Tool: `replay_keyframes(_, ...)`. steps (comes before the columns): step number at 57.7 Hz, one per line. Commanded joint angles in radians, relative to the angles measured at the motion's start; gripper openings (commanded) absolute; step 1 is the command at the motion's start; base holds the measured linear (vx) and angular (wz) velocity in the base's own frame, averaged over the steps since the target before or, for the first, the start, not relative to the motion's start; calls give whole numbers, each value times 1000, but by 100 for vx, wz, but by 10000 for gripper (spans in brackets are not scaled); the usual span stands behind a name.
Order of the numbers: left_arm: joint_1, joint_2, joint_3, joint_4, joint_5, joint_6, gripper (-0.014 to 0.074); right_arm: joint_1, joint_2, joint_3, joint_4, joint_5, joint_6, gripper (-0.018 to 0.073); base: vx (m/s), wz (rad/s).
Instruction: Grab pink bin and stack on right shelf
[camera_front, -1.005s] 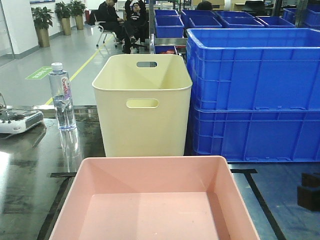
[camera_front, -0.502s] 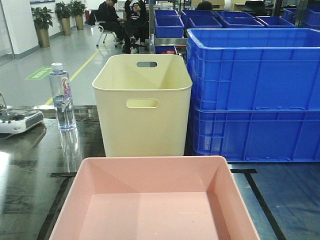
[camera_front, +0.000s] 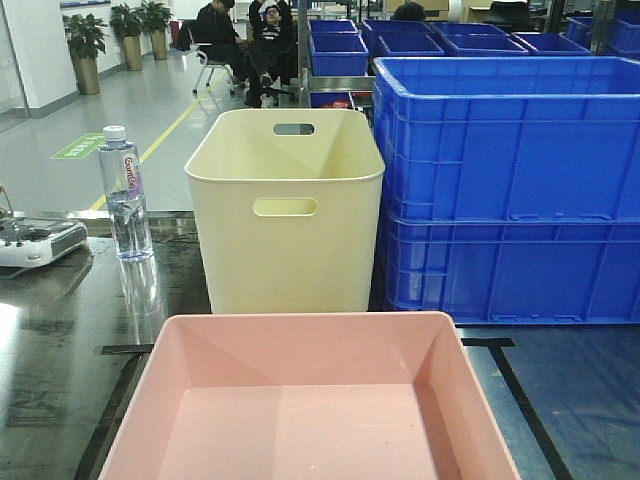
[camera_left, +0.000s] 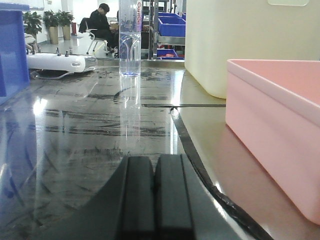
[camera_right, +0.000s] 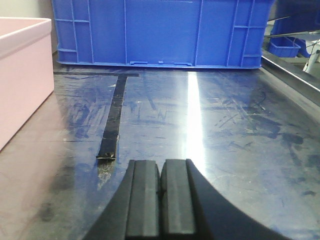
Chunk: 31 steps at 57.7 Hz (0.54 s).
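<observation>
The pink bin (camera_front: 310, 400) sits empty at the near middle of the dark-grey glossy shelf (camera_front: 575, 400), inside black tape lines. In the left wrist view the bin (camera_left: 272, 115) stands to the right of my left gripper (camera_left: 155, 162), which is shut and empty, low over the surface and apart from the bin. In the right wrist view the bin (camera_right: 20, 75) is at the far left. My right gripper (camera_right: 161, 167) is shut and empty, low over the shelf (camera_right: 230, 125), well right of the bin. Neither gripper shows in the front view.
A tall cream bin (camera_front: 285, 210) with handle slots stands right behind the pink bin. Stacked blue crates (camera_front: 510, 190) fill the back right. A water bottle (camera_front: 125, 195) and a white controller (camera_front: 35, 242) are at the left. Black tape (camera_right: 114, 115) runs ahead of the right gripper.
Earlier a dark gripper part showed at the right edge of the front view; it has gone out of that view. The bins have not moved.
</observation>
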Motion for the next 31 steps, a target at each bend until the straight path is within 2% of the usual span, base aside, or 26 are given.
replay_keyframes(1, 0, -6, 15, 1, -83, -7, -8, -7, -7, 0, 6, -78, -13, -8, 0, 0)
replay_keyframes(31, 0, -6, 15, 1, -83, -7, -8, -7, -7, 0, 6, -77, -13, -8, 0, 0)
